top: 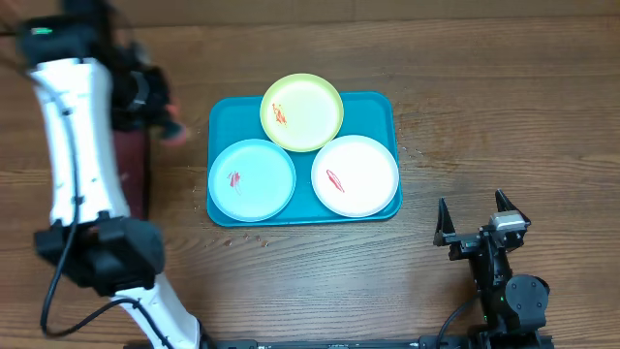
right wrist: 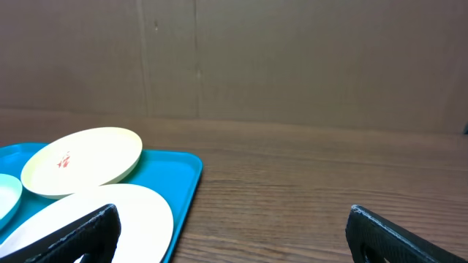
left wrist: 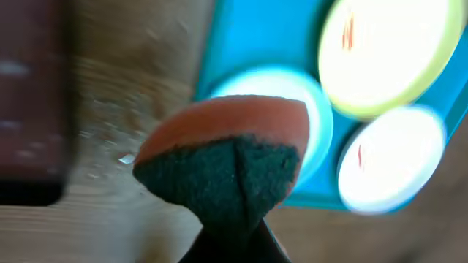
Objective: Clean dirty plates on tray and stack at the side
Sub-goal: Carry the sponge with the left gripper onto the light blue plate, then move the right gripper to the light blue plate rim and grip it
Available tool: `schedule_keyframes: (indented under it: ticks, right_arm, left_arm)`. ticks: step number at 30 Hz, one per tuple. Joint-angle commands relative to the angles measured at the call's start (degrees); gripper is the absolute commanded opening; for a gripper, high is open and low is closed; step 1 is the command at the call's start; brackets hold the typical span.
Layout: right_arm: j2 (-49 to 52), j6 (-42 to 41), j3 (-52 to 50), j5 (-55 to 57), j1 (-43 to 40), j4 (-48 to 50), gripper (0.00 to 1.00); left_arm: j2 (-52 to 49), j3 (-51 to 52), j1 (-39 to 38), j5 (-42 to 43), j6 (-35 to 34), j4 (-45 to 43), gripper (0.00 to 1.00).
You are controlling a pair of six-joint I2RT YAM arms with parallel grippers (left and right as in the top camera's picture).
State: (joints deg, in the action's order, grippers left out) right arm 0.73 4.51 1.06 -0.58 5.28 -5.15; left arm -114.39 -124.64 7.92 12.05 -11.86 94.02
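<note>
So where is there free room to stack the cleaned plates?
Bare wood right of the tray, beyond the open right gripper, and in front of the tray. Crowded: the tray itself, full of plates; its left, with left gripper, sponge, maroon tray.

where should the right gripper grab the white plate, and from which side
On the white plate, probably the rim at its near-right edge, coming in low from the side of the right gripper. It is shallow and lies flat in the tray, so only the rim offers a pinch; its far-left edge meets the yellow-green plate.
</note>
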Motion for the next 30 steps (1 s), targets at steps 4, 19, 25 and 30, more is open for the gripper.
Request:
schedule_keyframes:
  ticks: [4, 19, 25, 30]
  right_arm:
    - [-0.57, 0.24, -0.59, 0.52, -0.22, 0.31, 1.0]
    - [-0.57, 0.24, -0.59, 0.52, -0.22, 0.31, 1.0]
    - [-0.57, 0.24, -0.59, 0.52, -0.22, 0.31, 1.0]
    - [-0.57, 0.24, -0.59, 0.52, -0.22, 0.31, 1.0]
  left_arm:
    - [-0.37, 18.8, -12.13, 1.53, -3.08, -11.8, 0.04]
    - [-0.63, 37.99, -20.33, -7.61, -10.88, -30.27, 0.04]
    - [-0.63, 37.99, -20.13, -7.61, -10.91, -31.39, 0.07]
    - [-0.63, 37.99, -21.22, -7.45, -10.91, -32.57, 0.42]
